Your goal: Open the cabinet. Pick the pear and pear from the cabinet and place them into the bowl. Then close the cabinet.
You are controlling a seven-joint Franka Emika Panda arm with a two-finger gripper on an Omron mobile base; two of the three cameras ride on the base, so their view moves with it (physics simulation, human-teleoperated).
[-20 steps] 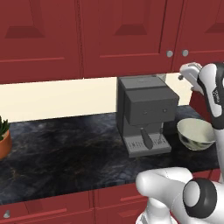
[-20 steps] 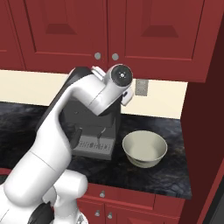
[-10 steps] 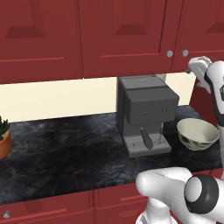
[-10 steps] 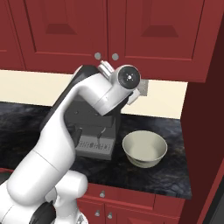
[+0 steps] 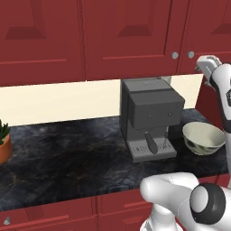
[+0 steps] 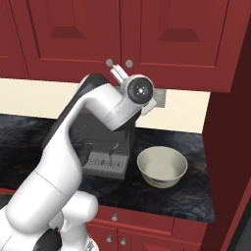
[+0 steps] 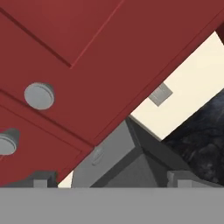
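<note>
Red cabinet (image 5: 180,36): both doors closed, twin silver knobs (image 5: 175,55) side by side near lower edge.
Plant (image 5: 3,142): far left of counter (image 5: 67,158).
Coffee machine (image 5: 149,117): mid-counter.
Bowl (image 5: 203,137): just right of machine, upright.
Gripper (image 7: 111,181): raised near knobs, fingers apart, holding nothing.

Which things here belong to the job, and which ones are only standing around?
For the job:
- cabinet, doors shut, two round knobs
- bowl, on the counter
- claw, open, near the knobs

Just standing about:
- coffee machine
- potted plant
- wall outlet
</note>
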